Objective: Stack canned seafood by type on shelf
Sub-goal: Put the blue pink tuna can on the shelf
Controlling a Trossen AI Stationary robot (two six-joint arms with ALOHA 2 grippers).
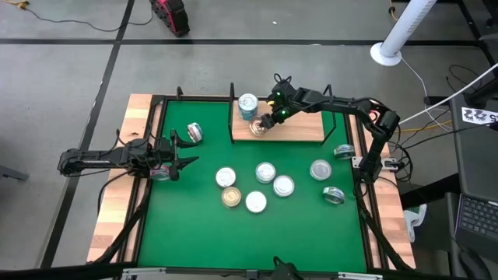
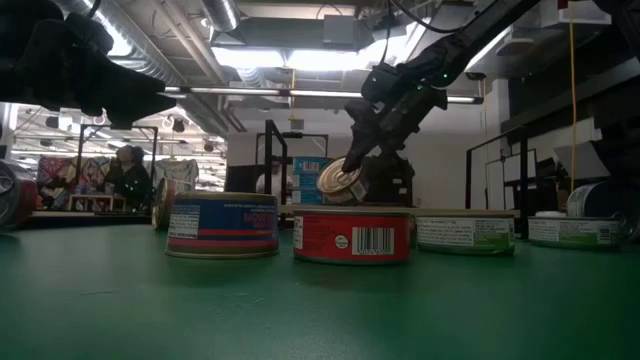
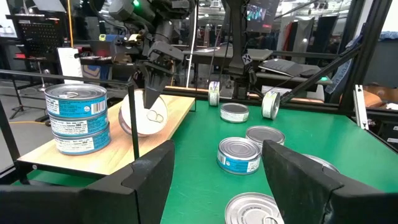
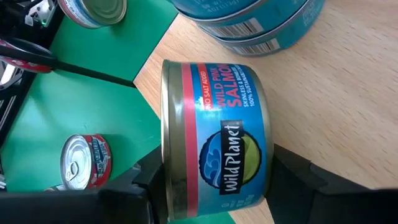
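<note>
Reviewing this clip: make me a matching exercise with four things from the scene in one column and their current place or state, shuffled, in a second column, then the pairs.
Things:
1. Stack of teal-blue labelled round tins
2. Tilted tin with a pink and blue salmon label
3. Left hand
4. Red labelled flat tin

Places or states:
A. Open, high over the green mat's left side
B. Flat on the green mat, nearest the low camera, beside a blue tin
C. Held on edge between the right hand's fingers over the light-wood shelf board
D. Standing upright at the shelf's left end

Pairs: 1-D, 2-C, 3-A, 4-B
</note>
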